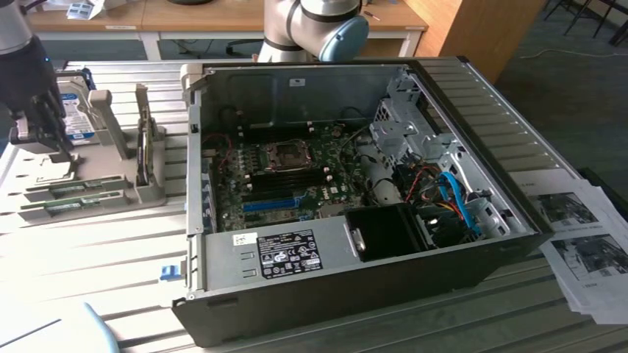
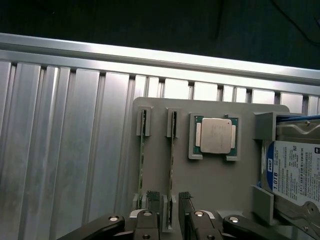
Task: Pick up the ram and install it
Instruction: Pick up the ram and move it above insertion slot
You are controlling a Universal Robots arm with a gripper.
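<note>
Fingers [image 2: 153, 198] slightly apart, pointing down.

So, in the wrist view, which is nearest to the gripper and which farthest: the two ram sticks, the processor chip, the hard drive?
1. Ram stick, between the fingers of the open gripper.
2. Other ram stick, in the neighbouring slot.
3. Processor chip, in its square cradle.
4. Hard drive, beyond the processor chip.

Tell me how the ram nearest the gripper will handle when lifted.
The ram looks thin and flat, standing on edge in the grey holder, so probably stiff and light. Its narrow edge gives the open gripper little to hold; it might tilt. Being bare board, likely fragile.
</note>
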